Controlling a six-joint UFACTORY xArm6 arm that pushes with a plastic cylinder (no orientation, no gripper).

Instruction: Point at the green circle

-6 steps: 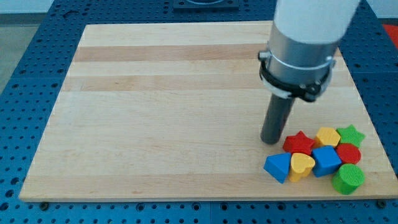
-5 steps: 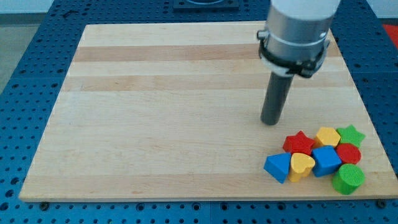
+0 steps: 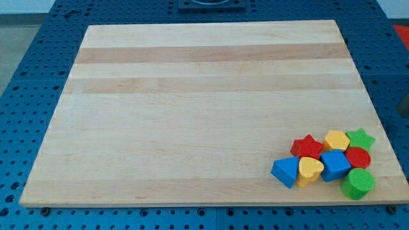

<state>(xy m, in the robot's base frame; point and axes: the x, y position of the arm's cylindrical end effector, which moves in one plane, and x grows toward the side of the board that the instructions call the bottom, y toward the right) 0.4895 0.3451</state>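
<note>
One green circle (image 3: 357, 183) sits at the view's bottom right corner of the wooden board (image 3: 192, 108), close to the board's lower edge. It is the lowest piece of a tight cluster of eight blocks. Just above it lies a red circle (image 3: 358, 157), and to its upper left a blue block (image 3: 335, 165) that looks roughly square; both seem to touch it or stand just beside it. Left of the blue block comes a yellow heart (image 3: 311, 170), and left of that a blue triangle (image 3: 285, 171), the cluster's leftmost piece. Along the cluster's top run a red star (image 3: 307, 147), a yellow hexagon (image 3: 336, 140) and a green star (image 3: 361, 138), packed side by side. My tip shows only partly at the view's right edge, off the board and to the right of the blocks; with no jaws on this rod, nothing is held or touched. Around the board lies a blue perforated table (image 3: 25, 83).
</note>
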